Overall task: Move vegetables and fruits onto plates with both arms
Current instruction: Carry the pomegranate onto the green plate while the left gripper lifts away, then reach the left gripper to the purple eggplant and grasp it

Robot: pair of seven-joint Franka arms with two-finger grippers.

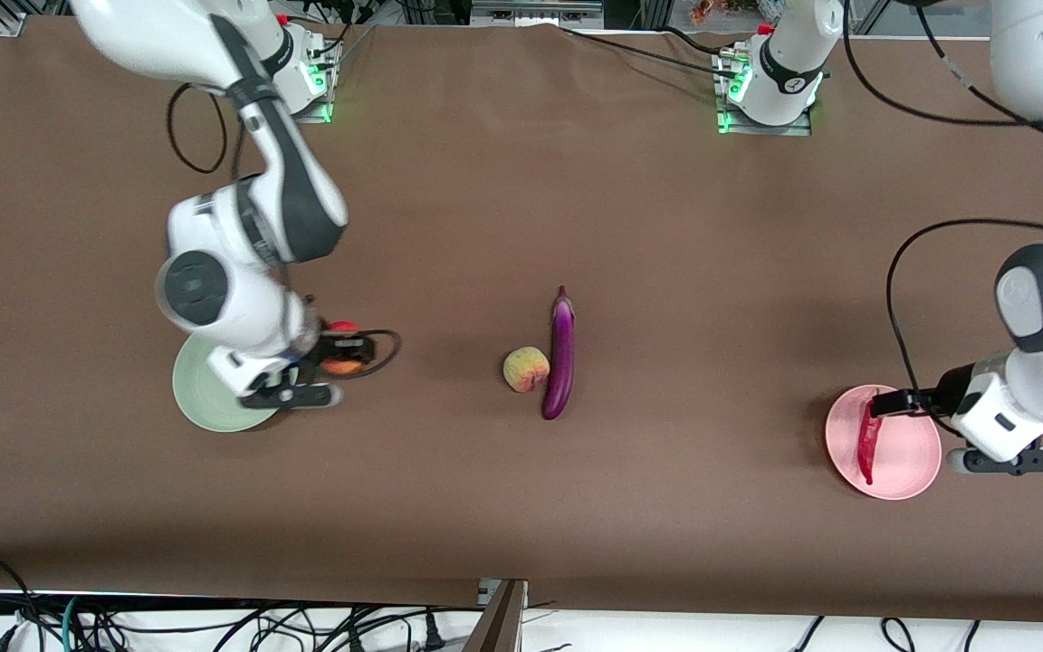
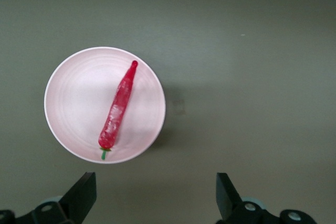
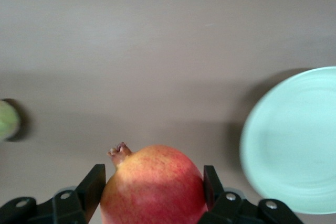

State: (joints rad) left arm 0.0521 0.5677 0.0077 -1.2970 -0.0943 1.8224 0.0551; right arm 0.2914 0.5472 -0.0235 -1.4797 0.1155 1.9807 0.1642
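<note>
Brown table [image 1: 521, 208]. Red fruit [image 3: 153, 184]: round, firm, slippery; pinched across its middle by right end effector [image 1: 340, 354] beside green plate [image 1: 200, 394]. Peach [image 1: 526, 369], eggplant [image 1: 560, 355]: mid-table. Chili [image 2: 118, 106]: light, laid on pink plate [image 2: 73, 103]; left end effector [image 2: 156, 195] spread above.

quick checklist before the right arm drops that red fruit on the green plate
1. Right gripper shut on the red fruit: ok.
2. Red fruit over the green plate: not ok, it hangs beside the rim, toward the table's middle.
3. Green plate bare where visible: ok in the right wrist view; the arm covers part of it in the front view.
4. Left gripper open, near the pink plate, holding nothing: ok.
5. Chili pepper lying on the pink plate: ok.
6. Peach and eggplant on the table mid-way, not yet plated: ok.
</note>
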